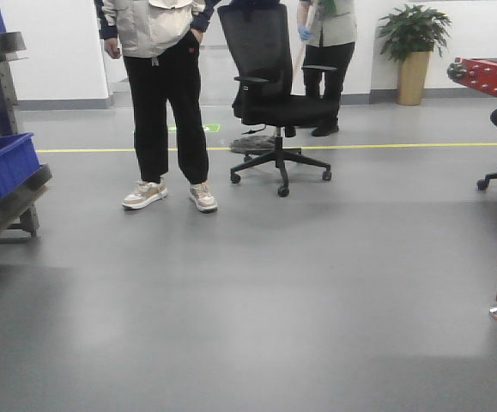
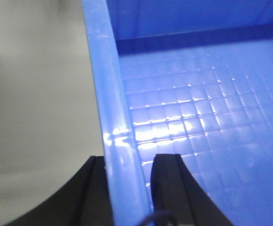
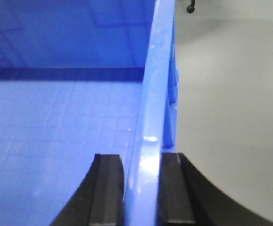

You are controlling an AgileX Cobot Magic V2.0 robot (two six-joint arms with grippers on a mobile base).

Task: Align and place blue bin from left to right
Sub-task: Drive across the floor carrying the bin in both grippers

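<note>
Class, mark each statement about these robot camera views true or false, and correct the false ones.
The left hand straddles a wall of the blue bin. True.
The right hand hangs free of the bin. False: its fingers sit either side of a wall.
The bin holds boxes. False: only its gridded floor shows.
A black office chair stands beside a person. True.
The potted plant sits on the chair. False: it stands apart, further back.
</note>
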